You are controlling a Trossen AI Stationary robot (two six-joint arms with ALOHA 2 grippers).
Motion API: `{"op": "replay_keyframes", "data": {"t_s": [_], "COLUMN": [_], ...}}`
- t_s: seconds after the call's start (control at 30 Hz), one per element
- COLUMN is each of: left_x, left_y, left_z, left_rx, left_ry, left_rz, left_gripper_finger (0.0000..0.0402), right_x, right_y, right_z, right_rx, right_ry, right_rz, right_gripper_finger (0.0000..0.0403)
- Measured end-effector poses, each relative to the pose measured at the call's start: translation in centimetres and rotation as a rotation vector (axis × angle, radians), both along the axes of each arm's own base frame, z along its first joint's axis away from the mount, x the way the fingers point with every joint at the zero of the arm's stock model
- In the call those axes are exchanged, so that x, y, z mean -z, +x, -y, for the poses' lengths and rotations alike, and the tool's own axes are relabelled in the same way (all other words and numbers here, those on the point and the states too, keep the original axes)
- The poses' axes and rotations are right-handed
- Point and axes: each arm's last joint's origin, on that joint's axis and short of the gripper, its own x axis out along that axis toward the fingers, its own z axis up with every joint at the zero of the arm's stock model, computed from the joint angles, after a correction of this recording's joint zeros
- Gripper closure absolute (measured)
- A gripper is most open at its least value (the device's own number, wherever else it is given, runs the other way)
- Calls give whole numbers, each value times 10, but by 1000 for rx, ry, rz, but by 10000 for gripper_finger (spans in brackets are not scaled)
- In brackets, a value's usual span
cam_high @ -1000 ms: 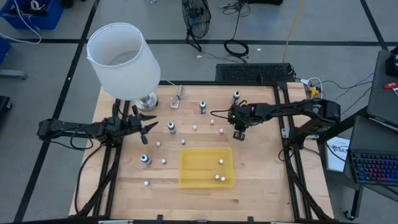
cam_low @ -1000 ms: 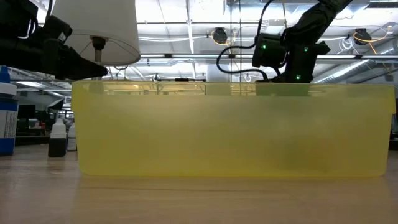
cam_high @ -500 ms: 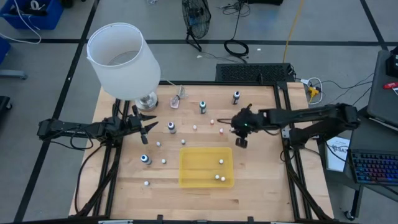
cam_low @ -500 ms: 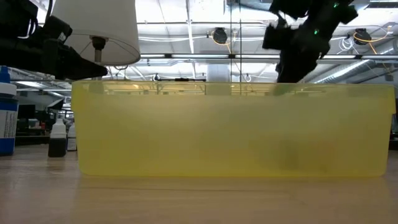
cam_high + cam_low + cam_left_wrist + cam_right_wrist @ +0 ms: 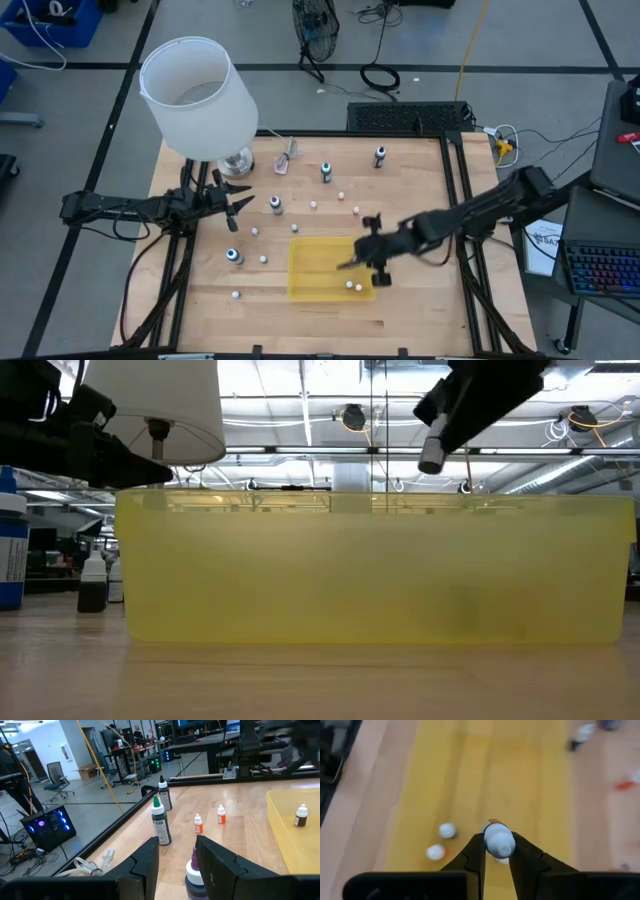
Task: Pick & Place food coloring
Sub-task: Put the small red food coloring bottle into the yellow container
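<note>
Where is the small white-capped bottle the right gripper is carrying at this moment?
The white-capped bottle sits pinched in the right gripper, held in the air above the right part of the yellow tray, over two bottles already lying inside.

Bench inventory, by count.

- Dark-bodied bottles: four. They stand at 1 o'clock, 12 o'clock, 10 o'clock and 8 o'clock.
- Small pale-capped bottles loose on the bench: seven. Three sit near the centre. Four run out toward 8 o'clock.
- Small bottles lying in the tray: at least two.
- Held bottle: one, clamped in the right hand.
- Yellow tray: one, at 6 o'clock.
- Lamp: one, at 10 o'clock.
- Clear pinkish object with a stick: one, at 11 o'clock.
- Hands: two. The left hand is at 9 o'clock, fingers parted.
</note>
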Motion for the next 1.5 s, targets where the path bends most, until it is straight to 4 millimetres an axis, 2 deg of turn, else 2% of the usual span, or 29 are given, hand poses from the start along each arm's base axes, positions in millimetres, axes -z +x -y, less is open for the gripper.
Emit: {"op": "replay_keyframes", "data": {"t_s": [0.1,0.27,0.4,0.57,1.13,1.5], "left_x": [0,0,0,0,0,0], "left_y": [0,0,0,0,0,0], "left_z": [0,0,0,0,0,0], "left_rx": [0,0,0,0,1,1], "left_ry": [0,0,0,0,0,0], "left_rz": [0,0,0,0,0,0], "left_gripper_finger": [270,270,270,270,270,270], "right_x": [11,36,52,64,75,75], "right_y": [9,15,17,19,26,26], "right_z": [-19,-36,-41,-41,-32,-31], "right_rx": [-47,-51,-49,-45,-20,-13], "right_ry": [-40,-72,-91,-109,-120,-114], "right_rz": [-93,-214,-268,-308,-345,-344], "right_gripper_finger": [351,351,351,351,350,299]}}
